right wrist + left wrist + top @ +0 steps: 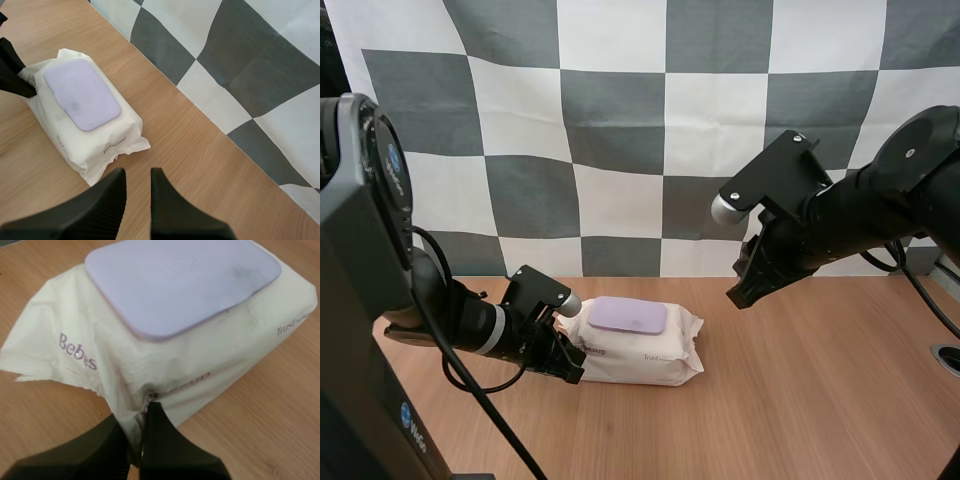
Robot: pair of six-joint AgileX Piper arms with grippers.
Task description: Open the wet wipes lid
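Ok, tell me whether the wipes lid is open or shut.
Shut: the flat lilac plastic lid lies flush on the cream soft wipes pack, no edge lifted.

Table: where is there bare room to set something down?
Free: the table right of the wet wipes pack, below the right tool, and the near strip. Crowded: the pack's left end, where the left tool pinches it.

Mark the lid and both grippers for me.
lid point(628, 315): high view, centre of top.
left gripper point(137, 412): left wrist view, between tips pinching pack point(225, 355).
right gripper point(138, 173): right wrist view, between open tips.
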